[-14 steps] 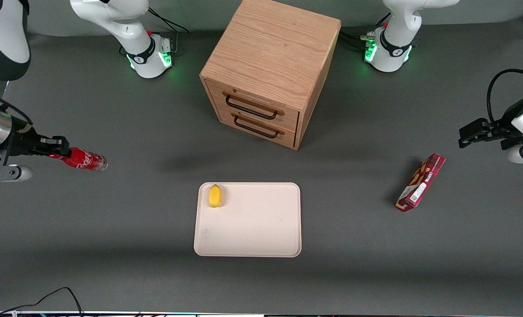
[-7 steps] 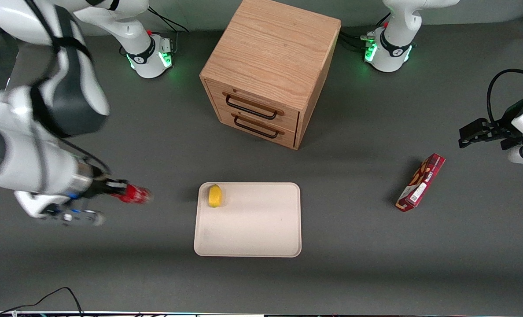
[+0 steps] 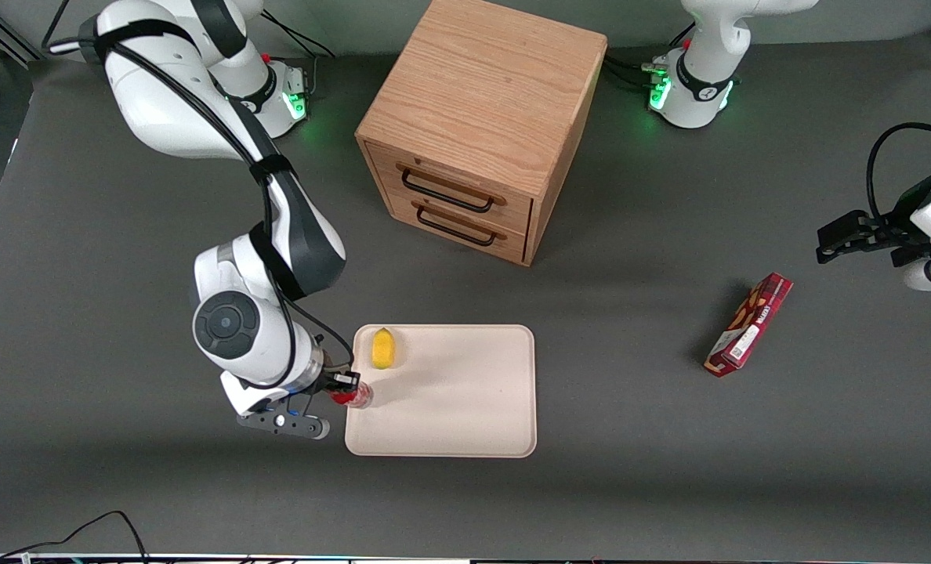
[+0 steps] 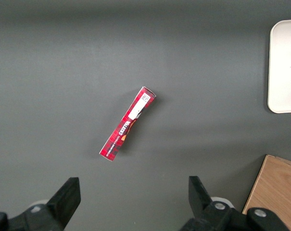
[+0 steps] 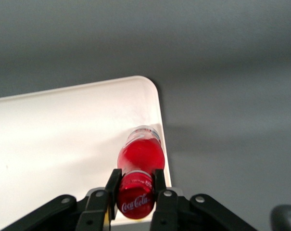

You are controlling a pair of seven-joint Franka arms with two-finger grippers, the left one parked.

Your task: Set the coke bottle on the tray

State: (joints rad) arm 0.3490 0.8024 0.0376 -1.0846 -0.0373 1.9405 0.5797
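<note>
Bottle's right at the tray edge: I have the gripper clamped on the coke bottle just below its cap, jaws closed snug on both sides, bottle hanging over the rim at the working arm's end. A lemon sits on the tray nearby. I'd carry it a bit farther inward, lower until the clear base sits flat, then release

My front camera looks steeply down across the whole table. My right wrist camera peers closely past the gripper at the tray, shared with front.
</note>
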